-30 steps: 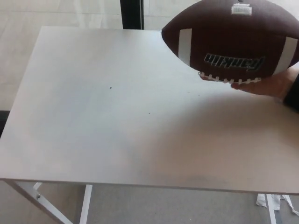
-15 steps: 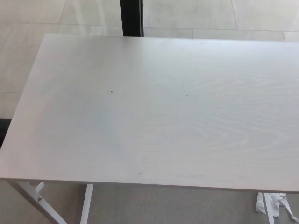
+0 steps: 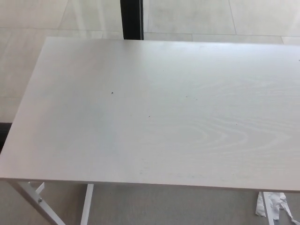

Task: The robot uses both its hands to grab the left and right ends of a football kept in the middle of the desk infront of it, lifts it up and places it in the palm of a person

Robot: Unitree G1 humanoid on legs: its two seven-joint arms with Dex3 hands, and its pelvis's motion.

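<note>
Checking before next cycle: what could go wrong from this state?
1. No football, person's hand or robot hand shows in the head view, so a grab now would likely close on nothing.
2. The desk runs off the right edge; anything set there goes unseen.
3. Crumpled paper on the floor might snag feet.
</note>
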